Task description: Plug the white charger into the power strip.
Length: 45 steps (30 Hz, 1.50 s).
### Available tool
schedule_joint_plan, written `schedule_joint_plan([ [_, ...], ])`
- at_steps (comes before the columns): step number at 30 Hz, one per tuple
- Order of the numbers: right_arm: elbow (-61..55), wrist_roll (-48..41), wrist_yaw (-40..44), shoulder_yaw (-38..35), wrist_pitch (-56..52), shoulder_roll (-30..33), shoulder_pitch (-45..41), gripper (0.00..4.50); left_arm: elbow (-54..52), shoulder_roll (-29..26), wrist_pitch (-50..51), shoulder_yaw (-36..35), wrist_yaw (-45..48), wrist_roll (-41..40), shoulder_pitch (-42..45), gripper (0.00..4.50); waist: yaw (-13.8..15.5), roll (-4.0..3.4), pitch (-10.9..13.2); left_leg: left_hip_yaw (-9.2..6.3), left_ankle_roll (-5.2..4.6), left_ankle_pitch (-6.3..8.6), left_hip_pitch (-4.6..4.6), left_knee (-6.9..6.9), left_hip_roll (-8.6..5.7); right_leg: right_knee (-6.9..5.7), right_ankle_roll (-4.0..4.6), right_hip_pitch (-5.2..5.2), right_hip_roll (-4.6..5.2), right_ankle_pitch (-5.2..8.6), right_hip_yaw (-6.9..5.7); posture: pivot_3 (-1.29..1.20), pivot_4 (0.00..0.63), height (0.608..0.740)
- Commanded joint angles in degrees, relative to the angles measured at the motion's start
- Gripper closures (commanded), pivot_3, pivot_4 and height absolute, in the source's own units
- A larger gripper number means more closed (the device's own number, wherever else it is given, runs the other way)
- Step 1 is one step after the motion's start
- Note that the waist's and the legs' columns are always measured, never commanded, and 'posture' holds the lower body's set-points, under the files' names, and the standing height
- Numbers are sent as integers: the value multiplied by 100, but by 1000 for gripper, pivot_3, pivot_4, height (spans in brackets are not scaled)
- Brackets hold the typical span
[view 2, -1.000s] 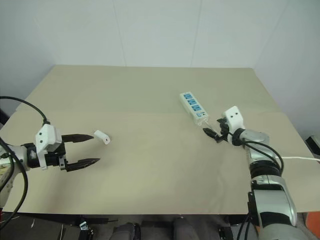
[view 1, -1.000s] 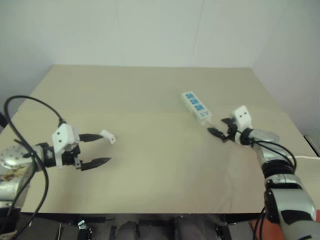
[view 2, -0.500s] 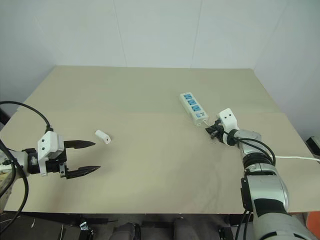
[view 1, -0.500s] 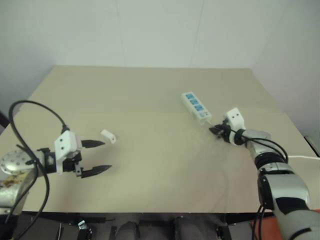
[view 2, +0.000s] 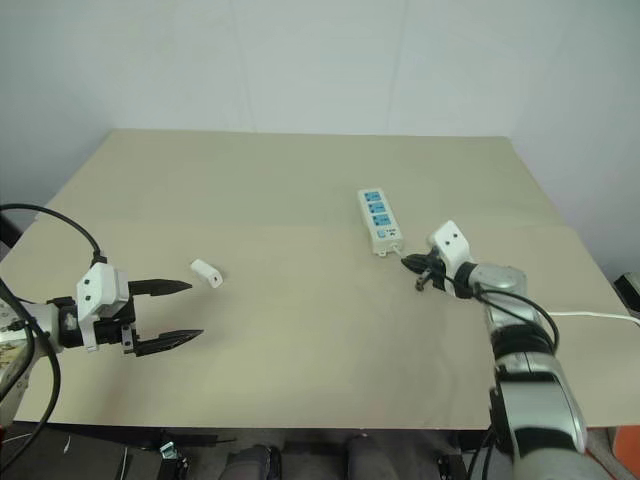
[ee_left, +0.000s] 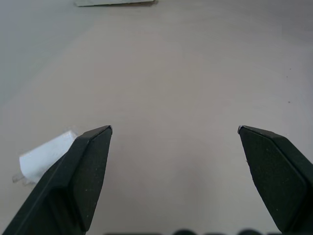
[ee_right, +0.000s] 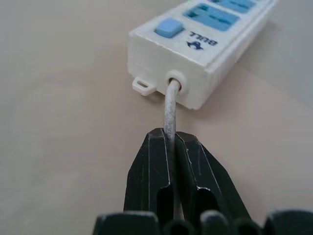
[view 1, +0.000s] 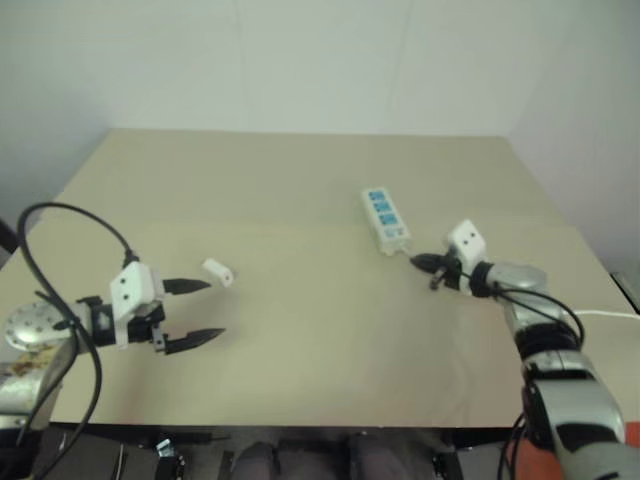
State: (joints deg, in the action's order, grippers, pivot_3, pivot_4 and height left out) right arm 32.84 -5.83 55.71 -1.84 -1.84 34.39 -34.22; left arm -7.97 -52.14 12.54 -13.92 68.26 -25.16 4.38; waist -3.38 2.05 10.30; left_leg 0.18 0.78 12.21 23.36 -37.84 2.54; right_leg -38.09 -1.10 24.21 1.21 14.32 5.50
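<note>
Right of centre on the table [view 2: 300,380], the right gripper [view 2: 412,265] has pinched shut on the cord [ee_right: 169,105] and dragged the power strip [view 2: 379,220] straighter, ready for plugging. At middle left, the white charger [view 2: 206,272] lies untouched beside the left gripper [view 2: 185,312], its jaws spread wide.

The white charger [ee_left: 46,155] is half hidden behind the left gripper's finger [ee_left: 73,183]. The power strip [ee_right: 205,49] runs off the right wrist view's edge, its cord [ee_right: 169,115] vanishing between pinched fingers.
</note>
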Motion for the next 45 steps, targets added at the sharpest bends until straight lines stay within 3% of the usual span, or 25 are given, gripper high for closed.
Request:
schedule_joint_plan([
  [1,-1973,-473,239,-238,-714,419,862,4467,2,-24,-77,-32,25,-23,85,0,30,0,0,0,0,0,-2,0,-1,0,0,-1,0,0,0,0,150,740],
  [6,-3514,-831,125,-581,-1296,799,2179,4467,144,20,-75,38,101,-89,316,0,72,0,0,5,0,0,-13,0,2,0,-8,-6,-4,5,2,0,150,740],
  [11,-3646,-961,-158,-713,-1432,684,2531,4467,372,98,-173,271,189,38,613,0,58,1,-2,7,0,-1,-21,-1,2,0,-42,-8,-7,25,5,0,150,740],
  [12,-3605,-936,-215,-707,-1362,648,2572,3802,389,102,-153,295,196,32,696,0,56,1,-2,7,0,-1,-21,-1,2,0,-41,-8,-8,25,5,0,150,740],
  [19,-3538,-856,-677,-912,-722,411,2845,1465,581,66,-257,327,184,167,816,0,81,2,-2,4,0,0,-9,-1,2,2,-35,-4,-9,23,6,0,150,740],
  [23,-3744,-1345,-763,-1339,-621,181,3091,30,621,57,-289,268,174,182,793,0,83,2,-2,5,0,0,-10,-1,1,2,-39,-6,-8,26,6,0,150,740],
  [33,-4578,-1374,-1897,-1003,-869,-897,3292,30,525,105,-226,315,100,199,782,0,79,2,-4,4,0,0,-15,-1,16,-1,-40,-5,-23,27,9,0,150,740],
  [37,-4467,-809,-2252,-653,-633,-1061,3276,30,489,86,-226,295,136,167,728,0,80,3,-4,6,0,0,-13,-1,15,2,-38,-6,-22,26,9,0,150,740],
  [45,-4235,-506,-2552,-234,-633,-1316,3142,30,455,121,-281,314,101,193,708,0,80,4,-5,5,0,0,-15,-1,16,0,-37,-5,-23,28,9,0,150,740],
])
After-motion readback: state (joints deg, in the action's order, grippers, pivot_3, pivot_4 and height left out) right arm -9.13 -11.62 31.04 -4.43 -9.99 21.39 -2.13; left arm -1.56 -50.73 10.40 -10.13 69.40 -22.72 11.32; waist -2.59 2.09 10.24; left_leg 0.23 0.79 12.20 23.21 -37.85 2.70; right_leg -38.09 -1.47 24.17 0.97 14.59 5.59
